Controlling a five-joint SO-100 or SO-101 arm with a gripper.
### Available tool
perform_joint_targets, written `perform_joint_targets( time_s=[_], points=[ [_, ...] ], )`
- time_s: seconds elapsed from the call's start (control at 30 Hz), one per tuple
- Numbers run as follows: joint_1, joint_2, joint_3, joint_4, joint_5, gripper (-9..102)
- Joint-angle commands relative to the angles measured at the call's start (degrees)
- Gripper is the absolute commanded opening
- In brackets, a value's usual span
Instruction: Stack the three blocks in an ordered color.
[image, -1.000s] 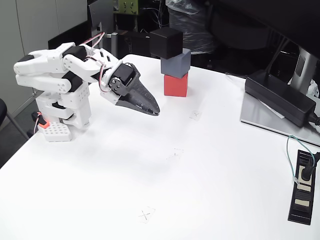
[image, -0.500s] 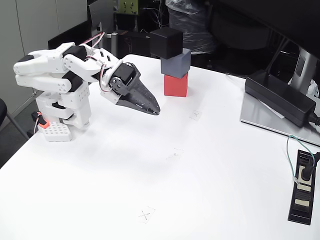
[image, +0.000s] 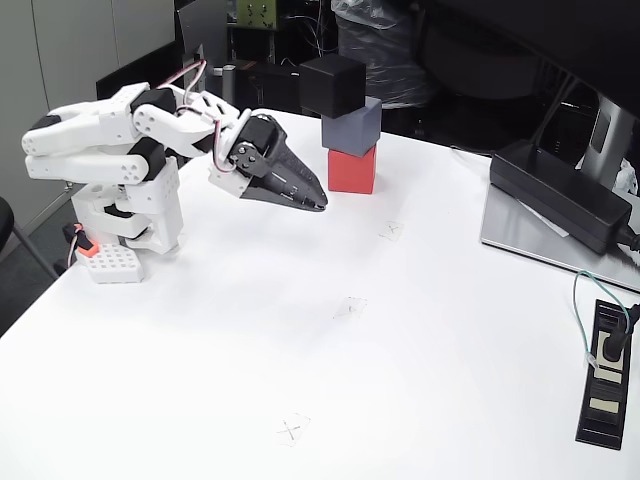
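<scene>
Fingers (image: 318, 203) moved slightly, no higher, beside red block (image: 352, 169).

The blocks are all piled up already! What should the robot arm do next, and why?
Probably pull the pincer back toward its base and rest. The black block sits on the blue-grey block, which sits on the red block, so the stack looks done. The pincer looks shut, holds nothing, and hangs close to the red block.
</scene>
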Motion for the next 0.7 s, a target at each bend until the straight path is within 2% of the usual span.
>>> perform_joint_targets(
  time_s=[0.0,0.67],
  points=[
    [-0.4,0.4,-0.4,0.3,-0.7,-1],
    [4.5,0.4,-0.5,0.7,-0.7,-1]
  ],
)
